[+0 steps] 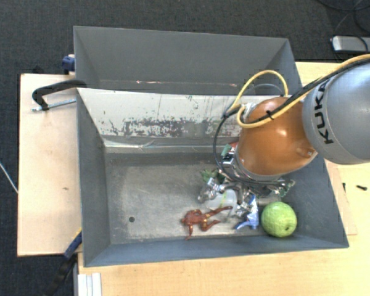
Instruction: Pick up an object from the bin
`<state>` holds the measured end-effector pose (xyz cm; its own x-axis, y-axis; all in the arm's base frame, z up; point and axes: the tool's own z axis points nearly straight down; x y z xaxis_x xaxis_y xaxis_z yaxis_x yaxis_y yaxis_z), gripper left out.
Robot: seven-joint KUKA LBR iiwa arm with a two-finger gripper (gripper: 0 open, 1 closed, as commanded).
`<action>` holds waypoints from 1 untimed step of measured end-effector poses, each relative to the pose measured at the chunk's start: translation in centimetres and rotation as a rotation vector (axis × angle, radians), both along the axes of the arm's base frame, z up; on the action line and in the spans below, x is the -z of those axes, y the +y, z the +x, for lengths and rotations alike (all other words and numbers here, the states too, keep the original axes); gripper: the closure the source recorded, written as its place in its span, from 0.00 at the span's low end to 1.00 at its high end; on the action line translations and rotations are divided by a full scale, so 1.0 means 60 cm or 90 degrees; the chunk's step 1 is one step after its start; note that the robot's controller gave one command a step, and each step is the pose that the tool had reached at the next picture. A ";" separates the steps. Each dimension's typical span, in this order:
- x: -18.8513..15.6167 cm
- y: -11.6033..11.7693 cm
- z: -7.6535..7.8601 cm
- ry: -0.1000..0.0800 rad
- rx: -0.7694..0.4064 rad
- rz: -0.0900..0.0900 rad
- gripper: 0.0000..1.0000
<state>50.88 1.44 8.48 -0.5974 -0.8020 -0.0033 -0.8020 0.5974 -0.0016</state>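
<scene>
Fingers (pixel 205 193) of bright metal stand spread beneath the arm's smooth orange cover, with the gripper (pixel 225 197) low over the scuffed floor of the grey metal bin (pixel 142 190). Between them sits a pale glossy lump (pixel 228 197), its long axis too hidden to tell. Just in front of the fingers lies a spindly red-brown figure (pixel 203 218), lengthwise left to right. To their right are a blue piece (pixel 250 219) and a round green ball (pixel 278 219).
</scene>
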 end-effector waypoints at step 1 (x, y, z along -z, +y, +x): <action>0.000 0.000 0.000 0.000 0.001 0.000 1.00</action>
<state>50.88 1.43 8.48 -0.5984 -0.8012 -0.0034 -0.8012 0.5984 -0.0013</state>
